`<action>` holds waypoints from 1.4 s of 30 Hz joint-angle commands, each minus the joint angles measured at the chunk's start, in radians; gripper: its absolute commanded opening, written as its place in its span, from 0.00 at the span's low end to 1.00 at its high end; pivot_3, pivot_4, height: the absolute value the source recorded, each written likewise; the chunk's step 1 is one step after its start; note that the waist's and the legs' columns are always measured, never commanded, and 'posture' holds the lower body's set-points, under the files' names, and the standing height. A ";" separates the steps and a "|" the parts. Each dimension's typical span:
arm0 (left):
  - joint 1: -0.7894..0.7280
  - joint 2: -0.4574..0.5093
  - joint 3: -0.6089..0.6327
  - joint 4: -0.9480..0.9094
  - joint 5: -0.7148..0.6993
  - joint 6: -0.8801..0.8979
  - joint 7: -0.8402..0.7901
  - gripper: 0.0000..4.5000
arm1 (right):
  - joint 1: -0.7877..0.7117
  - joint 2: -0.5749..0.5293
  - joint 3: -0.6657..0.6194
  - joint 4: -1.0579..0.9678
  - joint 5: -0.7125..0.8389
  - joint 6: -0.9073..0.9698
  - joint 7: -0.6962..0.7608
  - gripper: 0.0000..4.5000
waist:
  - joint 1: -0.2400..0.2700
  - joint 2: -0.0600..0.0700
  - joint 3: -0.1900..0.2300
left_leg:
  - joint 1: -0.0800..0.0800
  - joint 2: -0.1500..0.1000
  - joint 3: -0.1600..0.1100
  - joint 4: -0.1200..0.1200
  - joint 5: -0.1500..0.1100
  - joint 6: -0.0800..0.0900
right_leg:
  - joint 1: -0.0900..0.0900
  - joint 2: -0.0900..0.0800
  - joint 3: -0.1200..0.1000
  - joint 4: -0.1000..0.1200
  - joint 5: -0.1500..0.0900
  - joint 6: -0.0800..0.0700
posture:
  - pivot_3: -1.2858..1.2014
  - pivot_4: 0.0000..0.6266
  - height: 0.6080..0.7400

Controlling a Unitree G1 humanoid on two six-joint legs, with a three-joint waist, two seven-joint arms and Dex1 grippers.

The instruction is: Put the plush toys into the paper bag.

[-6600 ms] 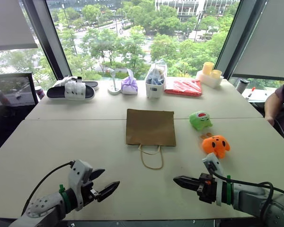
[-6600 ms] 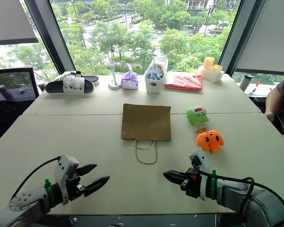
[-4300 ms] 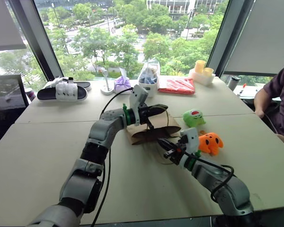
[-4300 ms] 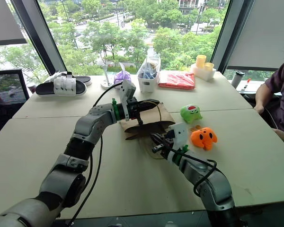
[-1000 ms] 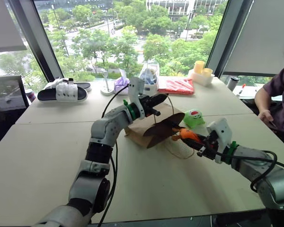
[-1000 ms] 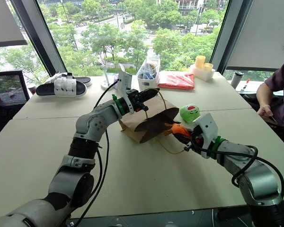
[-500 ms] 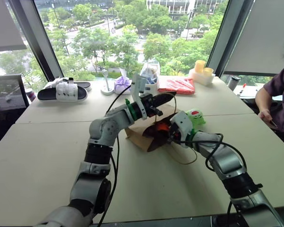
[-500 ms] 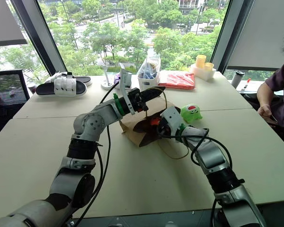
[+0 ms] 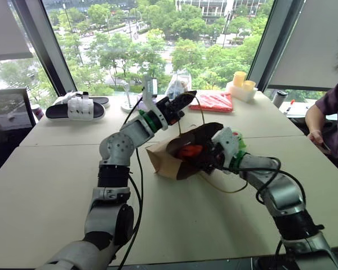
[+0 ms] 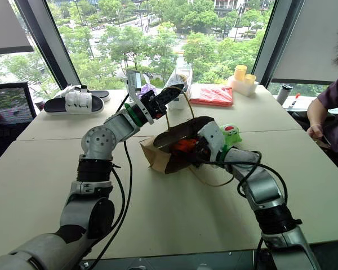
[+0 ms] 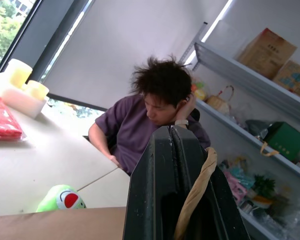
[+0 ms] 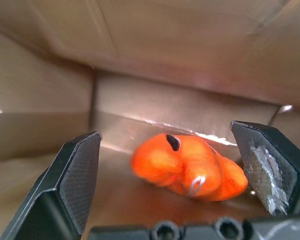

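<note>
The brown paper bag [image 9: 160,157] lies on its side with its mouth held wide. My left gripper [image 9: 180,101] is shut on one twisted handle [image 11: 197,190] and holds it up above the bag. My right gripper [image 12: 165,132] is inside the bag's mouth, open, fingers [image 12: 75,180] wide apart. The orange plush toy [image 12: 190,167] lies loose on the bag's inner floor between them and shows in the mouth [image 9: 190,152]. The green plush toy [image 10: 231,134] sits on the table just beyond my right forearm, outside the bag.
A person [image 9: 329,107] sits at the table's right edge. Along the far edge stand black-and-white slippers [image 9: 73,108], a clear bag of blue items [image 9: 177,87], a red packet [image 9: 217,102] and yellow cups [image 9: 240,81].
My right gripper carried the orange toy into the bag's mouth, then opened and let it go inside. My left gripper lifted the handle higher, widening the mouth.
</note>
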 commanded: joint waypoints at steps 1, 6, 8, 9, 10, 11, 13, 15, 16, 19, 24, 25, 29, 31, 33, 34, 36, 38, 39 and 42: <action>0.001 0.009 -0.033 0.021 0.054 -0.042 -0.001 0.00 | 0.014 -0.037 -0.231 -0.172 0.298 0.194 0.004 0.99 | 0.000 0.000 0.000 | 0.000 0.000 0.000 0.000 0.000 0.000 | 0.000 0.000 0.000 0.000 0.000 0.000 | 0.52 0.24 1.00; 0.009 0.003 -0.033 0.031 0.051 -0.042 -0.021 0.00 | -0.081 0.018 -0.425 -0.027 0.408 0.152 -0.135 0.99 | -0.005 0.000 0.000 | 0.001 0.001 0.001 0.000 -0.003 0.006 | 0.000 0.001 0.000 0.001 0.001 -0.002 | 0.52 0.24 1.00; 0.011 0.000 -0.035 0.029 0.052 -0.043 -0.022 0.00 | -0.137 0.044 -0.425 0.113 0.304 0.042 -0.219 0.99 | -0.005 0.000 0.000 | 0.003 0.001 0.002 0.000 -0.003 0.006 | 0.001 0.001 0.000 0.001 0.001 -0.002 | 0.52 0.24 1.00; 0.013 0.000 -0.036 0.028 0.054 -0.044 -0.022 0.00 | -0.166 0.046 -0.392 0.205 0.223 -0.021 -0.258 0.99 | -0.004 0.000 0.000 | 0.003 0.001 0.002 0.000 -0.003 0.006 | 0.001 0.001 0.001 0.001 0.001 -0.002 | 0.52 0.24 1.00; 0.015 0.000 -0.037 0.026 0.055 -0.045 -0.023 0.00 | -0.193 0.040 -0.353 0.293 0.153 -0.060 -0.290 0.99 | -0.004 0.000 0.000 | 0.003 0.001 0.002 0.000 -0.003 0.006 | 0.001 0.001 0.001 0.001 0.001 -0.002 | 0.52 0.24 1.00; 0.016 0.001 -0.036 0.025 0.055 -0.045 -0.022 0.00 | -0.228 0.031 -0.288 0.407 0.053 -0.118 -0.323 0.99 | -0.005 0.000 0.000 | 0.002 0.001 0.003 0.001 -0.003 0.006 | 0.001 0.001 0.001 0.001 0.001 -0.002 | 0.52 0.24 1.00; 0.018 0.001 -0.035 0.024 0.055 -0.046 -0.019 0.00 | -0.291 0.029 -0.212 0.583 -0.062 -0.194 -0.357 0.99 | -0.006 0.000 0.000 | 0.002 0.001 0.004 0.000 -0.001 0.003 | -0.001 0.001 0.002 0.002 0.001 -0.002 | 0.52 0.24 1.00; 0.026 0.000 -0.038 0.011 0.055 -0.045 -0.015 0.00 | -0.390 0.046 -0.152 0.820 -0.157 -0.271 -0.399 0.99 | -0.009 0.000 0.000 | 0.001 0.001 0.005 -0.001 0.001 -0.001 | -0.003 0.001 0.002 0.002 0.001 -0.002 | 0.52 0.24 1.00; 0.030 0.000 -0.037 -0.001 0.052 -0.041 -0.010 0.00 | -0.450 0.061 -0.131 0.959 -0.193 -0.303 -0.422 0.99 | -0.013 0.000 0.000 | 0.000 0.001 0.005 -0.002 0.001 -0.001 | -0.004 0.001 0.003 0.002 0.001 -0.002 | 0.52 0.24 1.00; 0.046 0.003 -0.031 -0.038 0.043 -0.028 0.009 0.00 | -0.588 0.100 -0.065 1.296 -0.287 -0.383 -0.425 0.99 | -0.022 0.000 0.000 | 0.000 0.002 0.009 -0.004 0.001 -0.001 | -0.008 0.000 0.005 0.003 0.001 -0.002 | 0.52 0.24 1.00; 0.063 0.010 -0.024 -0.063 0.038 -0.024 0.032 0.00 | -0.646 0.125 -0.025 1.486 -0.360 -0.437 -0.391 0.94 | -0.027 0.000 0.000 | -0.001 0.001 0.007 -0.005 0.001 -0.001 | -0.007 0.000 0.005 0.003 0.002 -0.002 | 0.52 0.24 1.00; 0.066 0.010 -0.023 -0.066 0.037 -0.024 0.036 0.00 | -0.649 0.127 -0.022 1.499 -0.369 -0.443 -0.394 0.88 | -0.027 0.000 0.000 | -0.001 0.001 0.007 -0.004 0.001 -0.001 | -0.007 -0.001 0.005 0.003 0.002 -0.002 | 0.52 0.24 1.00; 0.070 0.008 -0.022 -0.071 0.035 -0.023 0.042 0.00 | -0.651 0.121 -0.026 1.521 -0.395 -0.464 -0.404 0.48 | -0.034 0.000 0.000 | -0.001 0.000 0.007 -0.003 0.001 -0.001 | -0.006 -0.001 0.005 0.001 0.002 -0.001 | 0.52 0.24 1.00; 0.068 0.005 -0.022 -0.067 0.035 -0.025 0.043 0.00 | -0.646 0.115 -0.033 1.523 -0.400 -0.475 -0.405 0.27 | -0.035 0.000 0.000 | 0.000 0.001 0.007 -0.003 0.001 -0.002 | -0.006 0.000 0.005 0.002 0.002 -0.001 | 0.52 0.24 1.00; 0.063 0.002 -0.023 -0.060 0.035 -0.027 0.042 0.00 | -0.644 0.107 -0.043 1.520 -0.400 -0.490 -0.407 0.04 | -0.035 0.000 0.000 | 0.000 0.001 0.007 -0.002 0.001 -0.002 | -0.006 0.000 0.005 0.003 0.002 -0.001 | 0.52 0.24 1.00; 0.058 0.001 -0.022 -0.050 0.038 -0.031 0.041 0.00 | -0.645 0.096 -0.057 1.508 -0.390 -0.512 -0.402 0.01 | -0.035 0.000 0.000 | 0.000 0.001 0.007 -0.002 0.001 -0.002 | -0.006 0.000 0.005 0.003 0.002 -0.001 | 0.52 0.24 1.00; 0.049 -0.002 -0.022 -0.038 0.041 -0.036 0.040 0.00 | -0.645 0.074 -0.083 1.483 -0.372 -0.547 -0.394 0.01 | -0.033 0.000 0.000 | 0.000 0.001 0.007 -0.002 0.001 -0.002 | -0.006 0.000 0.005 0.003 0.002 -0.001 | 0.52 0.24 1.00; 0.042 -0.004 -0.020 -0.028 0.043 -0.041 0.041 0.00 | -0.640 0.051 -0.103 1.450 -0.358 -0.557 -0.373 0.01 | -0.033 0.000 0.000 | -0.001 0.000 0.007 -0.002 0.001 -0.002 | -0.006 0.000 0.005 0.003 0.002 -0.001 | 0.52 0.24 1.00; 0.035 -0.004 -0.016 -0.018 0.043 -0.044 0.042 0.00 | -0.622 0.025 -0.114 1.384 -0.345 -0.550 -0.339 0.01 | -0.034 0.000 0.000 | -0.001 0.000 0.007 -0.002 0.001 -0.002 | -0.006 0.000 0.005 0.002 0.002 -0.001 | 0.52 0.24 1.00; 0.010 -0.004 0.000 0.016 0.040 -0.058 0.044 0.00 | -0.475 -0.069 -0.155 0.980 -0.265 -0.401 -0.209 0.01 | -0.027 0.001 0.000 | -0.002 0.000 0.006 -0.002 0.001 -0.002 | -0.006 0.000 0.005 0.001 0.002 -0.001 | 0.52 0.24 1.00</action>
